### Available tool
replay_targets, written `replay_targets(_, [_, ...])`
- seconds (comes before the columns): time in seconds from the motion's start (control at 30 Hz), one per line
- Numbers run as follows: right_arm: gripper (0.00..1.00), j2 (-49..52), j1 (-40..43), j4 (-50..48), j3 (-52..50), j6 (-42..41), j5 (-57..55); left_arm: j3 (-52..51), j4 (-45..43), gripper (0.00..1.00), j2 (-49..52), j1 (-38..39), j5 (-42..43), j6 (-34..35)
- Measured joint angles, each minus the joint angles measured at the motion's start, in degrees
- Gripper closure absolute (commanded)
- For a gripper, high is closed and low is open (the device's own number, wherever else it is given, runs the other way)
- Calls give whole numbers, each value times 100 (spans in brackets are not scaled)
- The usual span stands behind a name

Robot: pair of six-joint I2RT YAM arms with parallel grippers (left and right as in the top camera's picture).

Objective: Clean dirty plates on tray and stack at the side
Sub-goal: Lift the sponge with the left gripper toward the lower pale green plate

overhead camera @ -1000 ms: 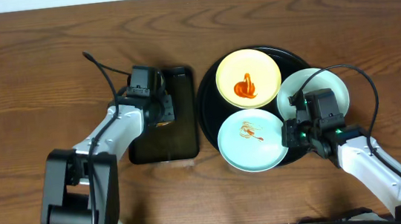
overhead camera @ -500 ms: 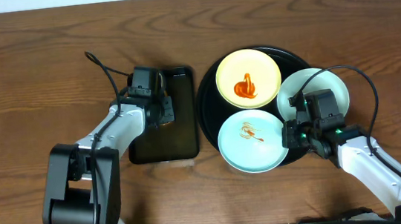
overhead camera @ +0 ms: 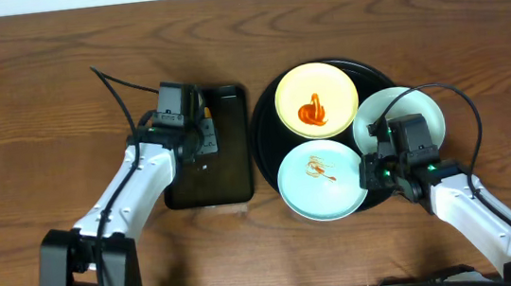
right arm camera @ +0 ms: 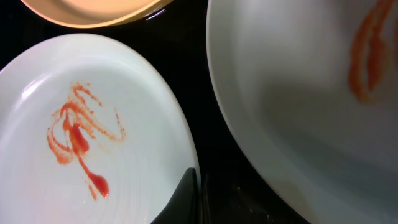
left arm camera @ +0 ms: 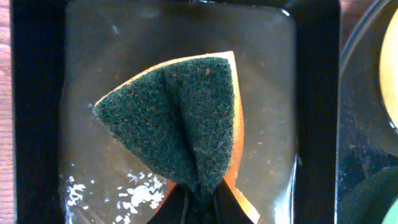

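Left gripper [left arm camera: 198, 198]: fingers narrow, pinching the middle of the folded dark-green scouring sponge with orange backing [left arm camera: 177, 118], held over the shallow water in the small rectangular black tray [left arm camera: 31, 124]. Just right of it stands the large round glossy black tray [overhead camera: 267, 113]. It carries the pale yellow plate [overhead camera: 335, 85] at the back, a mint-green plate [overhead camera: 322, 191] in front, and a second mint-green plate [overhead camera: 419, 111] overhanging the right rim. All three show orange-red smears. Right gripper [right arm camera: 200, 194] sits at the front mint plate's right edge; whether it clamps that rim cannot be told. Recommendation: lay the green face flat on a smear, press lightly, and steady the plate.
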State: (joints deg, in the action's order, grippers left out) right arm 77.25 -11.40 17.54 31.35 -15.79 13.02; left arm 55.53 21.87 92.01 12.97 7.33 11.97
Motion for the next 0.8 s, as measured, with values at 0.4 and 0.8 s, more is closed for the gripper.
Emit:
replay_targets(0.4, [99, 0, 0, 0, 2, 15, 0, 0, 20, 92, -31, 0, 0, 0])
replay_targets(0.8, [99, 0, 0, 9, 2, 15, -2, 0, -638, 93, -31, 0, 0, 0])
